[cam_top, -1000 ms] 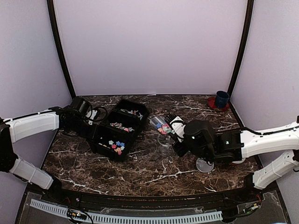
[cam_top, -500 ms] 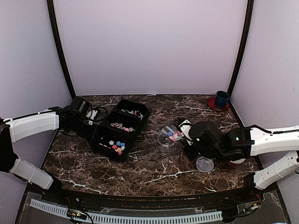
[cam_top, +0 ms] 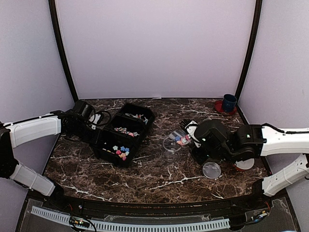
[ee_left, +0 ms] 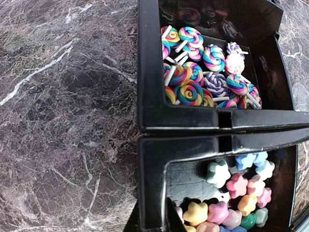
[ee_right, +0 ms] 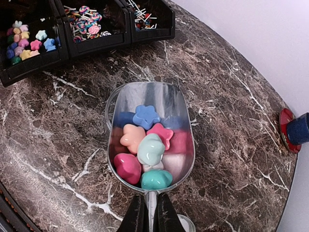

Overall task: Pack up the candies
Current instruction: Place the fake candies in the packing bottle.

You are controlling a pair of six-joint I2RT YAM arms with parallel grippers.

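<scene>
The right end effector [ee_right: 150, 215] pinches the thin handle of a clear scoop [ee_right: 159, 96] heaped with star candies [ee_right: 145, 150], above the desk [ee_right: 231, 125] at the centre of the right wrist view. More candies lie in the black tray [ee_left: 193, 121] at centre left of the top view; the left end effector [cam_top: 91, 121] is beside it, its grip too hidden to tell.

Pastel star candies [ee_right: 150, 147], rainbow-swirl lollipops [ee_left: 190, 92], black tray [ee_left: 193, 118], white-veined brown table [ee_left: 63, 96]
</scene>
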